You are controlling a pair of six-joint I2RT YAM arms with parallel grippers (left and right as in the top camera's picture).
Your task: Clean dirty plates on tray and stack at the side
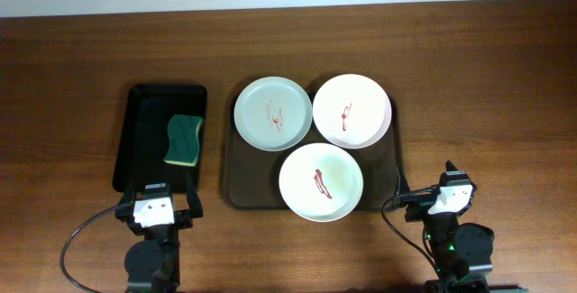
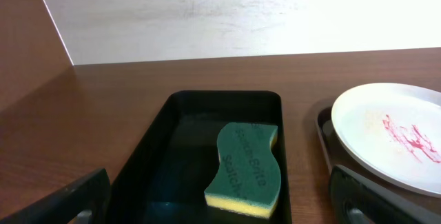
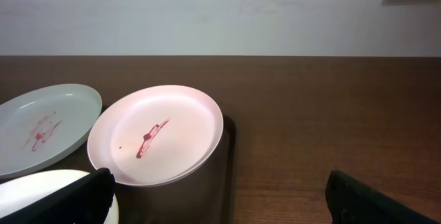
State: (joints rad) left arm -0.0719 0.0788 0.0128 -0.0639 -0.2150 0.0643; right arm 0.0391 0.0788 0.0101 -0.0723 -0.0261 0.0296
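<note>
Three plates lie on the dark brown tray [image 1: 245,183]: a pale green one [image 1: 273,114] at the back left, a pinkish-white one [image 1: 352,110] at the back right and a white one [image 1: 321,183] in front. Each has red sauce smears. My left gripper [image 1: 159,196] is open and empty at the near end of the black tray. My right gripper [image 1: 425,187] is open and empty by the brown tray's near right corner. The right wrist view shows the pinkish-white plate [image 3: 157,133], the green plate [image 3: 41,127] and the white plate's edge [image 3: 34,189], with the right gripper [image 3: 220,200] wide open.
A narrow black tray [image 1: 144,131] left of the brown tray holds a green and yellow sponge [image 1: 184,140]. In the left wrist view the sponge [image 2: 246,169] lies in the black tray [image 2: 158,176] ahead of the open left gripper [image 2: 224,209]; the green plate [image 2: 396,134] is at right.
</note>
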